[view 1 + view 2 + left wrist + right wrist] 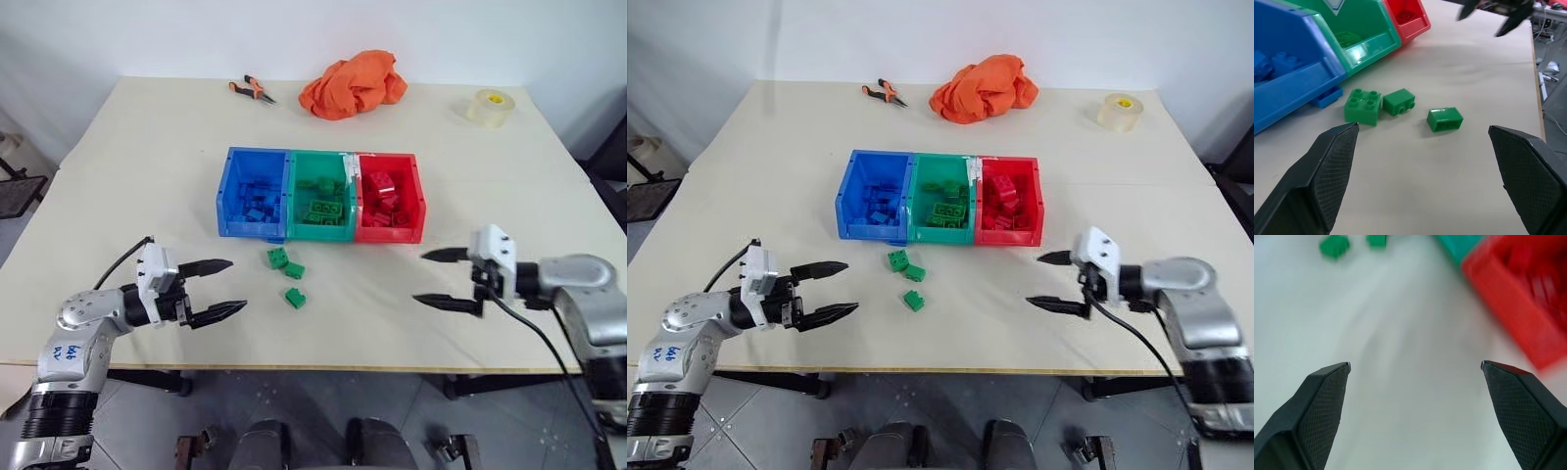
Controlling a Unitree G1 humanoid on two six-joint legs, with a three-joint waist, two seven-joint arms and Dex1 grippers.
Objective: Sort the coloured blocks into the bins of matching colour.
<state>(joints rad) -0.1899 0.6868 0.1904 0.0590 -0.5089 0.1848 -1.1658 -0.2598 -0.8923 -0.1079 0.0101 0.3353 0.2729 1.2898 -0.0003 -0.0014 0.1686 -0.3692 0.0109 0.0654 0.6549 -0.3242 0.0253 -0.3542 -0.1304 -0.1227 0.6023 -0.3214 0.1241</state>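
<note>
Bins (323,233) in blue, green and red sit joined in a row mid-surface, already holding bricks, and look rigid and steady enough to drop into. Three green blocks (285,270) lie loose just in front of them; they seem light, hard and a little slick, best pinched across their flat sides. Left gripper (225,287) and right gripper (429,277) both have empty jaws spread wide.

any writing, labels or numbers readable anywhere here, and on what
Blue handwriting on the robot's left forearm: two short lines, too small and scrawled to read for sure.
White sticker on the green bin, at its rim by the red bin: no legible text.
Tape roll: yellow core, nothing readable.
No other text.
</note>
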